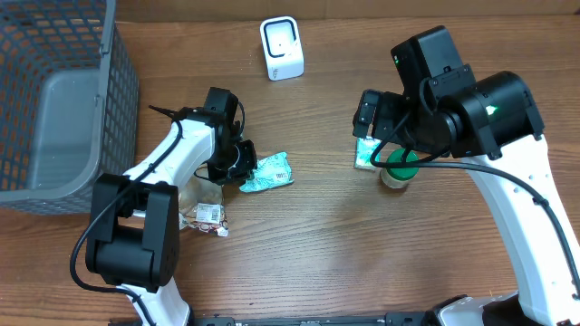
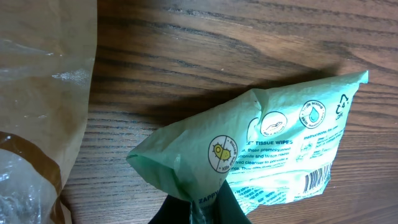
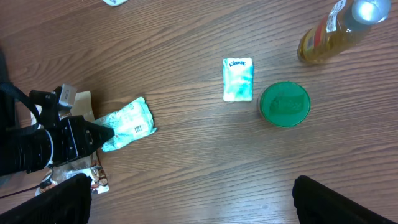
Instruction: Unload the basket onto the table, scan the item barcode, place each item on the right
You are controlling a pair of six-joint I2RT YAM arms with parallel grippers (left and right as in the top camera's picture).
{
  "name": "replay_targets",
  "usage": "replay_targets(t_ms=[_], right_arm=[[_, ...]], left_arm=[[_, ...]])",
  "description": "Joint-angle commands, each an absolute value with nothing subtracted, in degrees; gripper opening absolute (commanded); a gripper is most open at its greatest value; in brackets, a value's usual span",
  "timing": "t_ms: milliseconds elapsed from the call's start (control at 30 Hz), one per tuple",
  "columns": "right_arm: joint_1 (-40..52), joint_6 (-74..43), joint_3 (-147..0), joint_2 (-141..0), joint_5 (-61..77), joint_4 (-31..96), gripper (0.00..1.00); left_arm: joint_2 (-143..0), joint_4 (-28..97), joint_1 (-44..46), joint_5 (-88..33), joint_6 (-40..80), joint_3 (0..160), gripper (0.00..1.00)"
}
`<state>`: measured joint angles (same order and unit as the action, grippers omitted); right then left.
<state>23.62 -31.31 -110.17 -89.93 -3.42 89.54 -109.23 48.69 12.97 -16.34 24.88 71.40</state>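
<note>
A green pack of tissue wipes (image 1: 268,172) lies on the wooden table left of centre. My left gripper (image 1: 240,167) is shut on its left corner. In the left wrist view the black fingertips (image 2: 233,208) pinch the crumpled edge of the wipes pack (image 2: 280,143), and a barcode (image 2: 316,180) shows on its lower right face. A white scanner (image 1: 281,47) stands at the back of the table. My right gripper (image 3: 193,199) hangs open, high over the table, with nothing between its fingers (image 3: 62,199). The wipes pack (image 3: 127,124) lies to its left.
A grey plastic basket (image 1: 54,100) fills the far left. A clear plastic bag lies by the left arm. A Kleenex pack (image 3: 237,79), a green-lidded jar (image 3: 284,104) and a bottle (image 3: 329,34) sit under the right arm.
</note>
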Motion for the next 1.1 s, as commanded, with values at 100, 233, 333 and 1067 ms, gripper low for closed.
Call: replay_targets(t_ms=[100,233,333,1067], right_arm=[[23.27,-31.31,-110.32,-89.47,-3.99,89.25,1.00],[23.27,-31.31,-110.32,-89.47,-3.99,89.25,1.00],[23.27,-31.31,-110.30,-89.47,-3.99,89.25,1.00],[23.27,-31.31,-110.30,-89.47,-3.99,89.25,1.00]], left_arm=[[-107.53,48.84,12.78,-17.39,23.57,72.10,0.06],[-107.57,48.82,12.78,-16.12,23.62,71.99,0.14],[-107.57,48.82,12.78,-14.96,23.64,71.99,0.17],[-107.57,43.27,12.93,-14.46,25.58,66.85,0.31]])
